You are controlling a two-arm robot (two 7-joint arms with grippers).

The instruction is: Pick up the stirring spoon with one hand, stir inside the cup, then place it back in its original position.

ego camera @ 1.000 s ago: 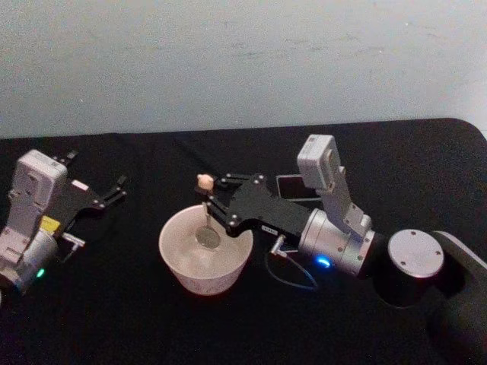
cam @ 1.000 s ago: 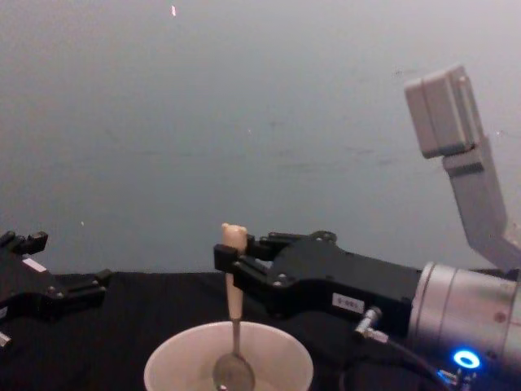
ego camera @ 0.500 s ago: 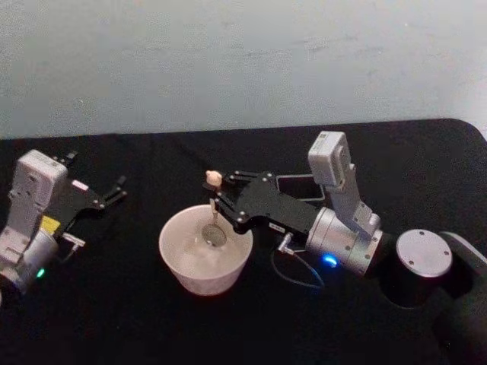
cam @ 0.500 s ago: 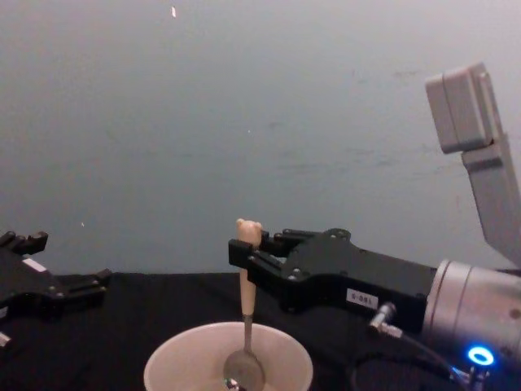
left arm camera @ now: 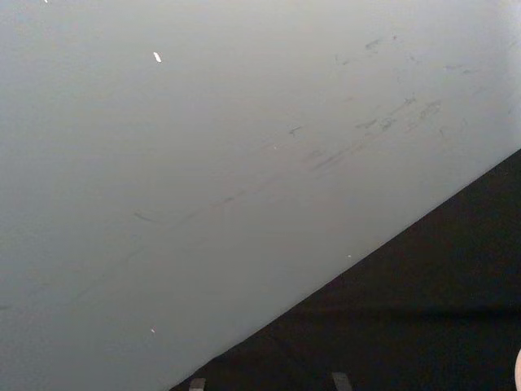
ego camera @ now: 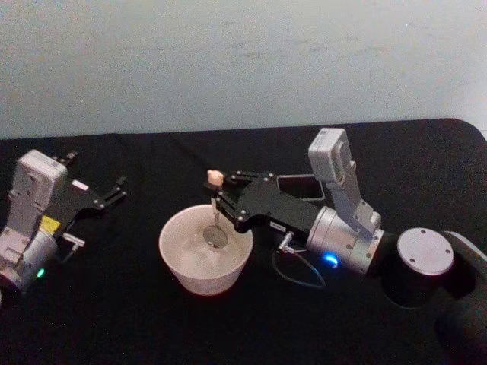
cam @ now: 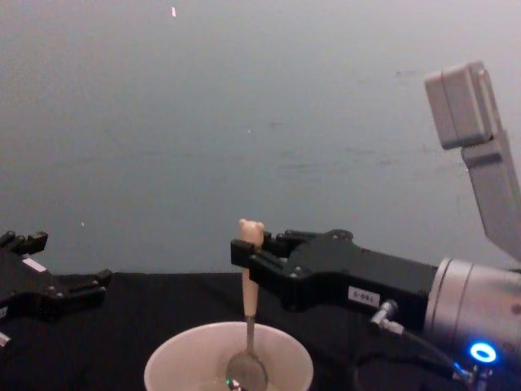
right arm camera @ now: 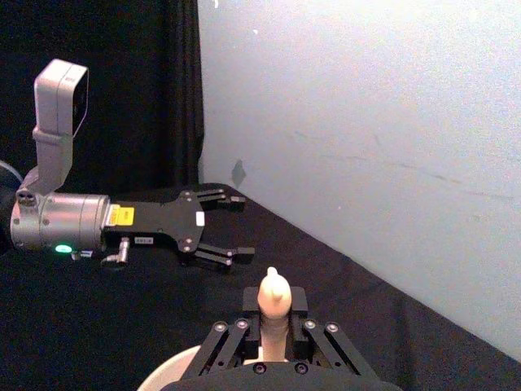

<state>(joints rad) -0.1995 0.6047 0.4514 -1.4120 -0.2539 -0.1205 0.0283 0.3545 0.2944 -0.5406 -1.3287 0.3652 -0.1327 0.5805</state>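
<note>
The cream-white cup (ego camera: 199, 268) stands on the black table near the middle. My right gripper (ego camera: 220, 200) reaches over its far right rim and is shut on the stirring spoon (ego camera: 216, 179), gripping the beige handle just under the bear head. The spoon stands almost upright, its metal bowl (cam: 247, 373) down inside the cup (cam: 175, 358). In the right wrist view the bear head (right arm camera: 273, 295) sticks up between the fingers. The dark grey holder (ego camera: 297, 185) shows behind my right arm. My left gripper (ego camera: 97, 172) rests open at the table's left, apart from the cup.
A grey wall rises behind the table's far edge. My right arm's cable (ego camera: 298, 275) loops above the cloth right of the cup. The left gripper (right arm camera: 242, 226) also shows open in the right wrist view. Bare black cloth lies in front of the cup.
My right gripper has carried the spoon a little to the right and farther back inside the cup over the last second. The left arm has stayed still.
</note>
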